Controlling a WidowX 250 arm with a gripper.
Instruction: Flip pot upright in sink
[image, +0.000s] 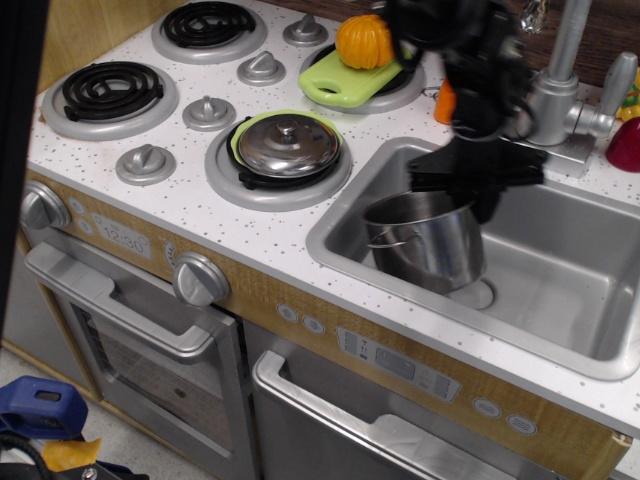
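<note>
The shiny steel pot (428, 245) stands in the left part of the grey sink (560, 300). Its mouth faces up and it leans slightly to the left. A thin wire handle shows on its left wall. My black gripper (482, 195) comes down from the arm at the top of the view and sits on the pot's far right rim. It looks shut on that rim. The fingertips are partly hidden behind the pot's edge. The pot's base rests near the round drain (478, 294).
A domed steel lid (288, 145) sits over a green plate on the front right burner. An orange pumpkin (365, 40) lies on a green board (350, 82). The faucet (558, 85) stands behind the sink, with a red object (628, 145) at the right edge.
</note>
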